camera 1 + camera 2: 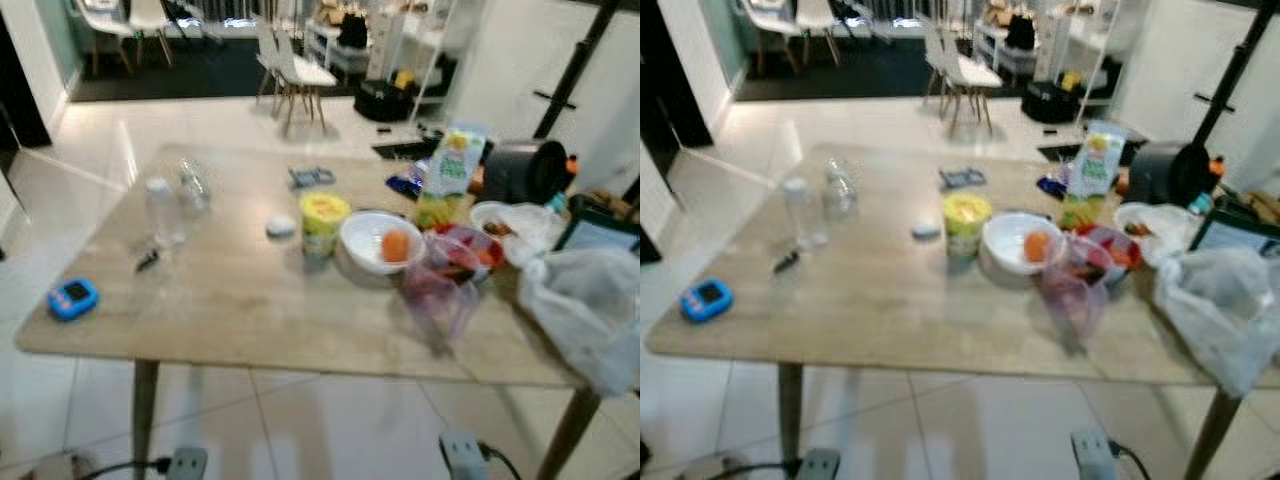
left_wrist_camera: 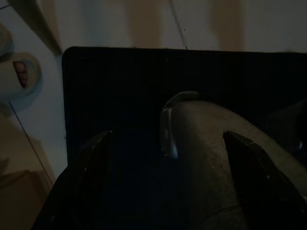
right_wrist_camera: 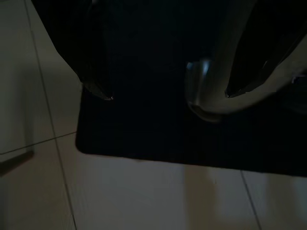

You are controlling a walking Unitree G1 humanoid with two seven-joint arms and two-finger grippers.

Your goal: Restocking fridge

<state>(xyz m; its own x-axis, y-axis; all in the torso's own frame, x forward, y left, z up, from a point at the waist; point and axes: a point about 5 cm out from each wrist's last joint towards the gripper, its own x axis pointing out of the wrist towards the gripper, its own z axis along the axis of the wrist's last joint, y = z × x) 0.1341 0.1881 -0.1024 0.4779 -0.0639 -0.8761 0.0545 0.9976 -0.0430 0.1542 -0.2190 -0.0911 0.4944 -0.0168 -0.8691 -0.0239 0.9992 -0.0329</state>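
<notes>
The left gripper (image 2: 168, 191) hangs low over a black mat (image 2: 120, 96) on the pale tiled floor (image 2: 29, 124), its two black fingers (image 2: 96, 163) spread wide apart with nothing between them. The right gripper (image 3: 168, 91) hangs the same way over the black mat, fingers (image 3: 96, 81) also parted and empty.

Ahead stands a light wooden table (image 1: 250, 300). On its near left corner lies a small blue gadget (image 1: 72, 297). Two clear plastic bottles (image 1: 165, 212) stand farther in on the left. Near the middle are a yellow-lidded tub (image 1: 324, 222) and, just beside it, a white bowl holding an orange fruit (image 1: 380, 243). Behind the bowl stands a green and yellow juice carton (image 1: 447, 175). A red bowl (image 1: 465, 250) and a clear plastic container (image 1: 438, 290) sit right of the white bowl, and a crumpled white plastic bag (image 1: 585, 305) lies at the right edge.
</notes>
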